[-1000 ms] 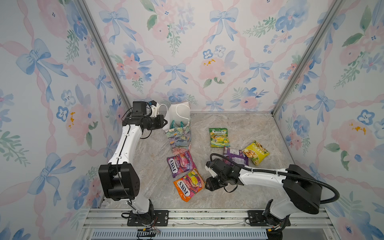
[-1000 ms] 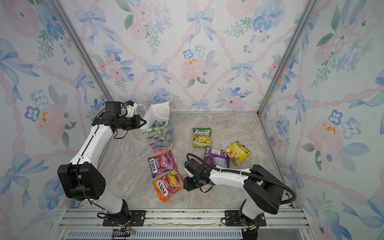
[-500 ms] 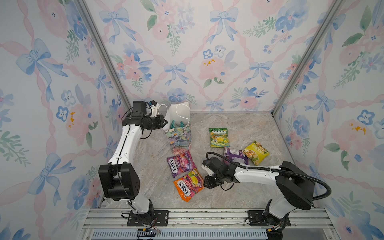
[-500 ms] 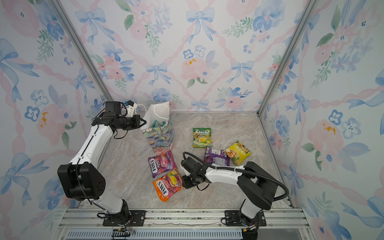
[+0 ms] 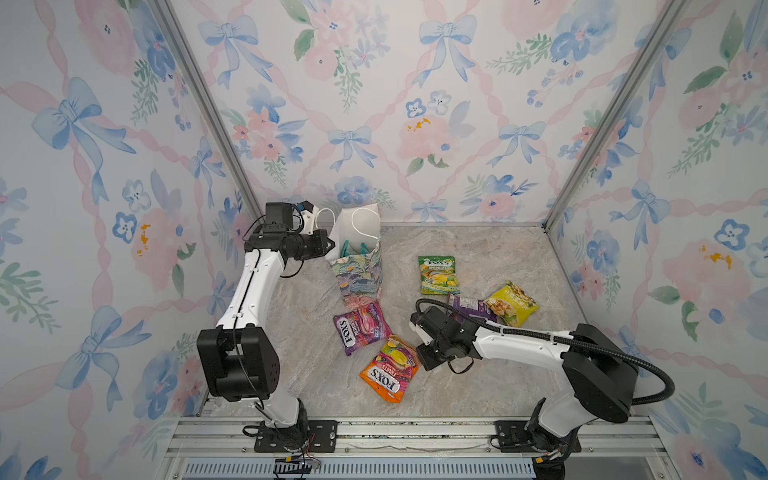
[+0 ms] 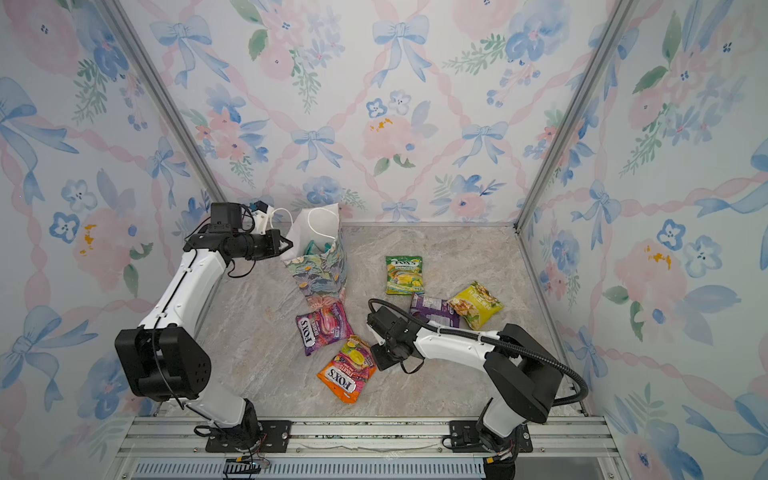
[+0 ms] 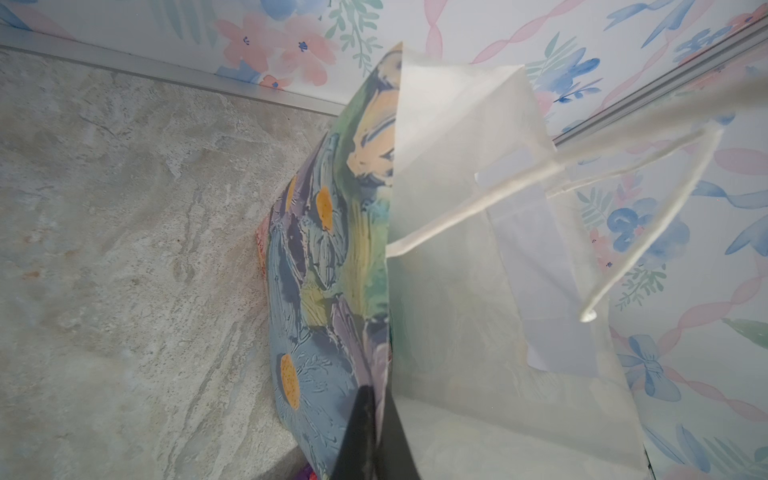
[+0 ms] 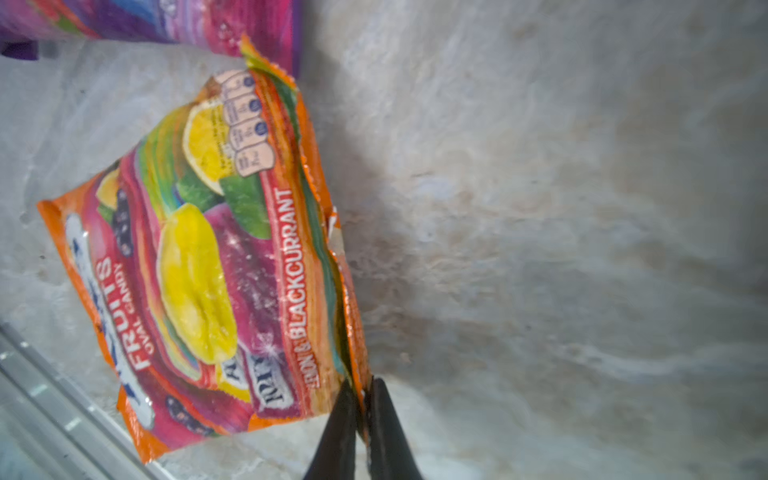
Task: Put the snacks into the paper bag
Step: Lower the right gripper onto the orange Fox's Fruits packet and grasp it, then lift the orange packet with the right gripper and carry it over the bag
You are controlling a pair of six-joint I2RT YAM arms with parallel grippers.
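Note:
The paper bag [image 5: 359, 266] [image 6: 322, 270] [image 7: 332, 270] stands at the back left, mouth open, with a teal packet [image 5: 353, 249] showing inside. My left gripper [image 5: 330, 245] [image 6: 289, 245] [image 7: 376, 399] is shut on the bag's near rim. An orange FOX'S packet [image 5: 390, 368] [image 6: 347, 374] [image 8: 208, 270] lies near the front. My right gripper [image 5: 417, 360] [image 6: 375, 362] [image 8: 362, 386] is shut on its right edge seam. On the table lie more snacks: a purple FOX'S packet [image 5: 360, 326], a green one [image 5: 437, 274], a dark purple one [image 5: 469, 303] and a yellow one [image 5: 512, 308].
Floral walls close in the marble table [image 5: 478, 249] on three sides. A metal rail [image 5: 374, 432] runs along the front edge, close to the orange packet. The right arm's black cable [image 5: 648, 370] loops out to the right.
My right gripper slid left to the orange packet and closed on its edge. The left arm and the bag stayed still.

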